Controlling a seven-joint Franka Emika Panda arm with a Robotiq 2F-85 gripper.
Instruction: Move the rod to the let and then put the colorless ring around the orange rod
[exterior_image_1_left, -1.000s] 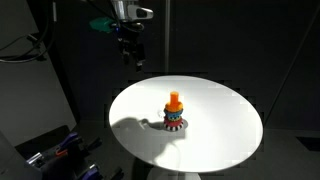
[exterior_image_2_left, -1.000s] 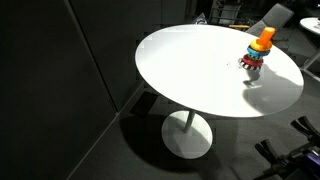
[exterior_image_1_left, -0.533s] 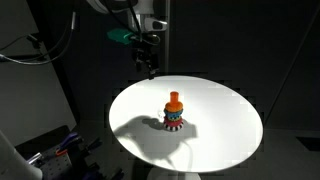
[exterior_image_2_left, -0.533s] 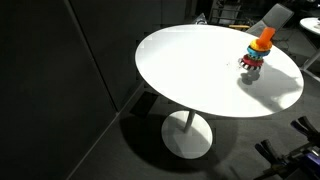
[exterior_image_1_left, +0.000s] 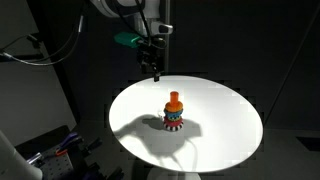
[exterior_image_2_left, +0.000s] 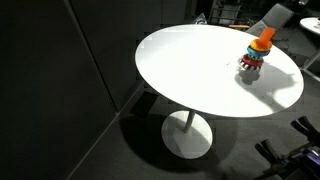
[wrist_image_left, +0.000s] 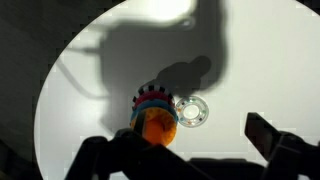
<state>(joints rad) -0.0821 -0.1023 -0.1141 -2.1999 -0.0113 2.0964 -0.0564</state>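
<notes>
The orange rod (exterior_image_1_left: 174, 100) stands up on its round striped base (exterior_image_1_left: 175, 122) near the middle of the white table (exterior_image_1_left: 228, 118); the clear ring (wrist_image_left: 191, 111) lies flat just beside the base; the claw (exterior_image_1_left: 156, 72) hangs above the table, apart from the rod; its fingers are spread wide and hold nothing.

I seem to stand in a dim lab or office: round white pedestal counter (exterior_image_2_left: 190, 75) mid-frame, dark panel wall (exterior_image_2_left: 60, 70) at left, grey chair (exterior_image_2_left: 275, 15) upper right, black cables (exterior_image_1_left: 45, 60) upper left.
</notes>
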